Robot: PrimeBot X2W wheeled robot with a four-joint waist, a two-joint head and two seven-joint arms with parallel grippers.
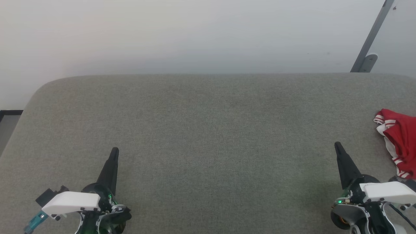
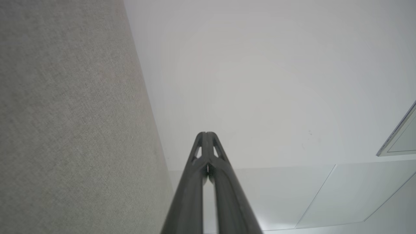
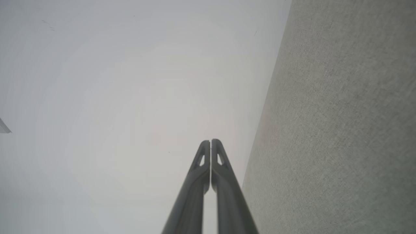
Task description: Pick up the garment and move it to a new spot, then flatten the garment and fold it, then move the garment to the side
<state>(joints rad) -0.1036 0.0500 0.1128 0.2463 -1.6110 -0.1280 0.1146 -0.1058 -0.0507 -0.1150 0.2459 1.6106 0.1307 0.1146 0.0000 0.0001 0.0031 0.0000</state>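
Both hands are clamped shut on themselves here. The left gripper (image 1: 114, 152), two long dark fingers on a white-shelled wrist, sits at about 7 o'clock in the head view with its tips pressed together and pointing toward 12. In the left wrist view the left gripper (image 2: 206, 135) has its fingers meeting at the tips, with just a thin slit lower down. Same deal for the right gripper (image 1: 338, 145) at 5 o'clock, and in the right wrist view the right gripper (image 3: 210, 142) is closed tip to tip too. Neither is gripping any cloth. The fingers sit well above the surface.

The bright red soft fabric garment (image 1: 403, 139), with white-and-red striped hem bands, is a crumpled heap at 3 o'clock in the head view, cut off by the picture's edge. It's at roughly 1 o'clock from the right gripper and apart from its fingers. Its lower end looks close to that wrist's white shell, but the wrist is well above it.

The garment sits on a wide grey-green woven fabric surface (image 1: 208, 130) with rounded far corners. Behind it at 12 is a plain white wall (image 1: 195, 32). A grey metal strip (image 1: 370, 35) slants down it at about 1 o'clock. The left wrist view also catches pale wall panels (image 2: 292, 195) with thin seams.
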